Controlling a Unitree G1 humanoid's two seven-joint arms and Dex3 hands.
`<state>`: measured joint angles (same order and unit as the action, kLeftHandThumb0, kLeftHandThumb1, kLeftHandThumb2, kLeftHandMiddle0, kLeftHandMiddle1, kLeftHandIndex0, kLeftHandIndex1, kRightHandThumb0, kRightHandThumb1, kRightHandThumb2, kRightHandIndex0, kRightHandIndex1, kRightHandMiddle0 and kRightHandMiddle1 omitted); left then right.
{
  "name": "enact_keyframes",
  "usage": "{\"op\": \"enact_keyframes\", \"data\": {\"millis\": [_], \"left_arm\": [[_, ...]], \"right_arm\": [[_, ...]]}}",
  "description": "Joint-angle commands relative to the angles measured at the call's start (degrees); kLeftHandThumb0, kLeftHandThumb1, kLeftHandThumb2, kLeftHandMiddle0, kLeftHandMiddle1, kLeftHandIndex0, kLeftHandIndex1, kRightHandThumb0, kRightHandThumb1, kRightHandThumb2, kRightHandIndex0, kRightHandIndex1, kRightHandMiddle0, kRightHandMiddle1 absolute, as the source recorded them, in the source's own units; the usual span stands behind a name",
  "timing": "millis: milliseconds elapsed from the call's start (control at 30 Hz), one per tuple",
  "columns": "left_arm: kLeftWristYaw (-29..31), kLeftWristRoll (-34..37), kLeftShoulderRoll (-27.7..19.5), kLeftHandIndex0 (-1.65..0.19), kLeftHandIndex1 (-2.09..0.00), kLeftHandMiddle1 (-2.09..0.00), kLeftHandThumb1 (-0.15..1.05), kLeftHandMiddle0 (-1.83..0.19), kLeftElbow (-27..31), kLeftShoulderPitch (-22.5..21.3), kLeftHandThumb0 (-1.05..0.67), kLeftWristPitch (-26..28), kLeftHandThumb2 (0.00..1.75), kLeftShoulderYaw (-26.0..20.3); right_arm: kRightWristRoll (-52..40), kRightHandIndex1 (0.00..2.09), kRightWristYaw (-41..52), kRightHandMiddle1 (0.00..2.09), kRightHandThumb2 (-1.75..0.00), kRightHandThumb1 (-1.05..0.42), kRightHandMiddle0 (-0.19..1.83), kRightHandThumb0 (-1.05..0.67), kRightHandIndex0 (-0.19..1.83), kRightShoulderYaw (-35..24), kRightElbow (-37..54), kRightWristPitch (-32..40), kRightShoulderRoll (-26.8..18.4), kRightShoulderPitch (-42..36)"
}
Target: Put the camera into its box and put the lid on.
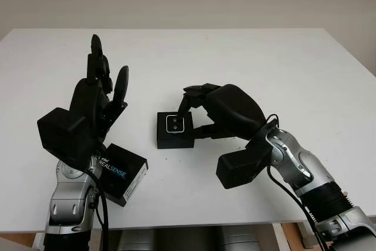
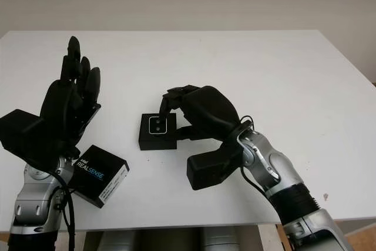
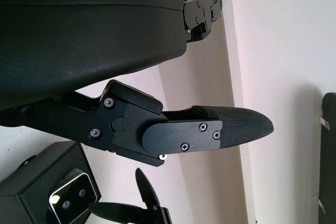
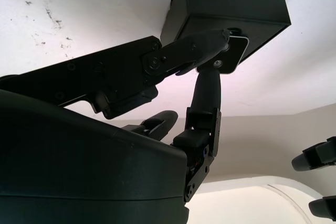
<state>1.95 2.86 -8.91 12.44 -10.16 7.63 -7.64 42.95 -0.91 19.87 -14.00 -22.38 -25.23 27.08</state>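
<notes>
Silver-rimmed camera sits in open black box; lid beside.

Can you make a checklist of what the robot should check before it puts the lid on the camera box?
1. Camera sits in the black box: ok, lens up.
2. Camera pushed fully down: cannot tell.
3. Right hand clear of the box: not ok, fingers at the camera.
4. Left hand free to fetch: ok, open, raised above the table.
5. RealSense lid reachable: ok, lying by the left arm at the table's front edge.
</notes>
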Motion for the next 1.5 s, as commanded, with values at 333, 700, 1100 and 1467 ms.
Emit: {"op": "enact_keyframes", "data": {"millis": [333, 700, 1100, 1467], "left_arm": [[-0.2, 0.0, 0.3, 0.19, -0.01, 0.0, 1.05, 0.19, 1.5, 0.5, -0.78, 0.3, 0.49, 0.2], [-0.4, -0.3, 0.4, 0.19, -0.01, 0.0, 1.05, 0.19, 1.1, 0.5, -0.79, -0.2, 0.49, 0.2], [-0.3, -0.8, 0.0, 0.19, -0.02, 0.0, 1.05, 0.19, 1.2, 0.2, -0.81, 0.3, 0.48, 0.3], [0.4, -0.3, -0.1, 0.19, 0.0, 0.0, 1.05, 0.19, 0.2, -0.3, -0.8, -0.5, 0.49, 0.1]], "right_arm": [[1.4, 0.21, -0.4, 1.1, -0.06, -0.97, 0.39, -0.61, 0.44, 1.7, -4.1, 2.0, 1.6, 2.4], [1.5, 0.2, -2.5, 0.92, -0.05, -0.96, 0.3, -0.6, 0.43, 2.5, -6.8, 1.6, 1.9, 4.3], [0.9, 0.24, -3.9, 0.94, -0.05, -0.95, 0.28, -0.62, 0.46, 2.4, -6.7, 0.4, 1.7, 4.6], [-1.3, 0.76, -3.1, 1.12, -0.05, -0.96, 0.21, -0.63, 0.23, 1.7, -3.4, -0.4, 1.7, 3.5]]}}
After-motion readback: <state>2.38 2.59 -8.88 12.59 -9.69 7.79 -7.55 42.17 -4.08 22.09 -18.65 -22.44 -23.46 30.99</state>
